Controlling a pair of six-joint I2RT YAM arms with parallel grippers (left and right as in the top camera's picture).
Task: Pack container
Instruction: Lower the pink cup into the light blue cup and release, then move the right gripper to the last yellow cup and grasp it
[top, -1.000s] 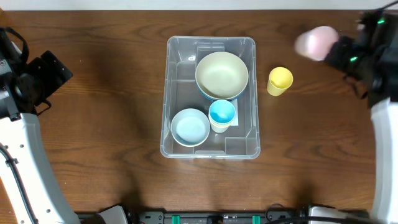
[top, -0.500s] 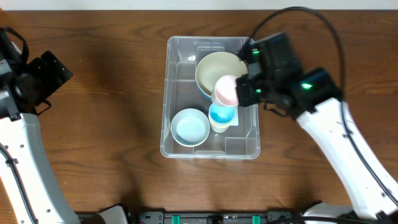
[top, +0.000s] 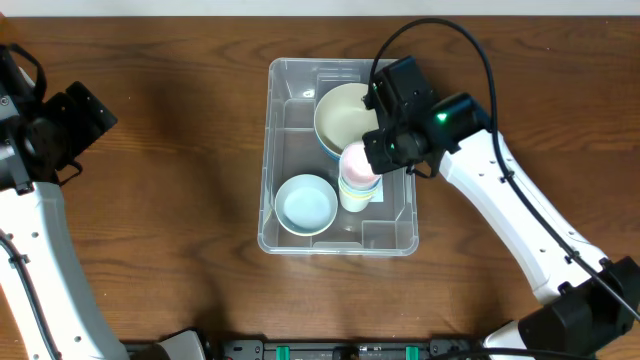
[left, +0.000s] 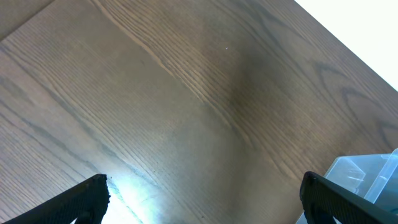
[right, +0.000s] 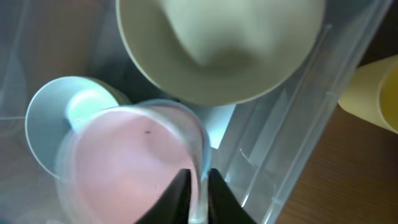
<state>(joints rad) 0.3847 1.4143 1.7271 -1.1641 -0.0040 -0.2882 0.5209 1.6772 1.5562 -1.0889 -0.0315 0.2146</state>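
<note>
My right end effector (right: 199, 190) is letting go of the rim of the pink cup (right: 124, 162), which is seated on the cup stack (top: 352, 198) inside the container (top: 268, 150) at the middle of the table (top: 160, 200). I judge this to be the placing step. Next I should lift straight up, then fetch the yellow cup (right: 373, 87) just outside. My left end effector (left: 205, 202) hangs wide open and empty.

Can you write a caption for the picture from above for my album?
The right end effector is letting go of a pink cup nested in the blue cup inside the clear container.
</note>
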